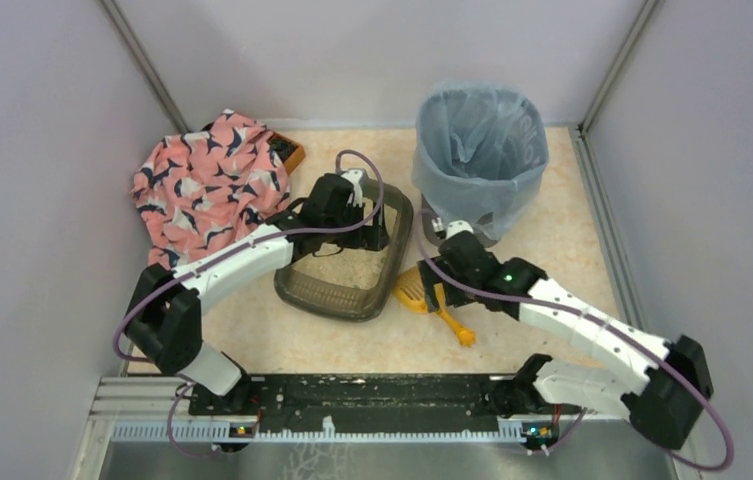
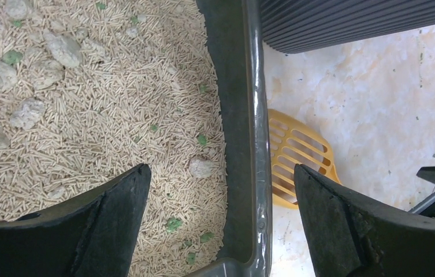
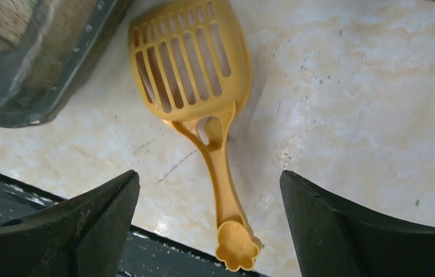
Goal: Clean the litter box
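Grey-brown litter box [image 1: 335, 300] at centre, top view. Pink cloth [image 1: 210, 185] left-rear, bagged bin [image 1: 477, 160] right-rear, yellow scoop [image 1: 434, 300] just beside box's right side. Left gripper [image 1: 376, 232] over box's right rim; right gripper [image 1: 440, 268] above scoop.
Left wrist: fingers spread, straddling rim, nothing held; pale clumps [image 2: 29, 111] in litter.
Right wrist: fingers spread either side of scoop, no contact seen.

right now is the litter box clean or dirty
Dirty: pale clumps and green bits sit in the litter box, and the scoop lies outside it on the table.
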Tool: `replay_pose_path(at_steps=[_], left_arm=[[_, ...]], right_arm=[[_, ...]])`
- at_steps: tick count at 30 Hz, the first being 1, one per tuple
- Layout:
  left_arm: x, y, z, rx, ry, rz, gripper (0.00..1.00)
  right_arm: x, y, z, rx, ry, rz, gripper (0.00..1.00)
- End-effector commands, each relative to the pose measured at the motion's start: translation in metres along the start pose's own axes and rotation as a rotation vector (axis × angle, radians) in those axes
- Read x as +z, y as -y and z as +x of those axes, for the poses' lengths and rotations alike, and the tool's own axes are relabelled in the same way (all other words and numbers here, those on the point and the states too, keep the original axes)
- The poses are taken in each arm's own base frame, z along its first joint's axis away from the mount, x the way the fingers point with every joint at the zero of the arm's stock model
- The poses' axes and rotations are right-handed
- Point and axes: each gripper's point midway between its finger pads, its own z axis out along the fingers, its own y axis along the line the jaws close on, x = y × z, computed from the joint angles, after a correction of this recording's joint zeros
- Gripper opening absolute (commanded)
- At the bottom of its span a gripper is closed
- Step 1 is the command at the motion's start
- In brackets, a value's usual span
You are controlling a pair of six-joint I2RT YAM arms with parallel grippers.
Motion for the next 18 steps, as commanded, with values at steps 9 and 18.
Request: replay_pose_path(at_steps=[9,18], left_arm=[[-0.012,-0.009,0.001,0.017,0.020,-0.038,0.99],[-0.008,-0.017,0.002,0.028,0.019,-0.077,0.99]], right_arm=[[0.017,0.007,0.022,-0.104,-0.158,0.245,0.95],[0.045,0.000,0.050,-0.082,-0.222,0.207,0.94]])
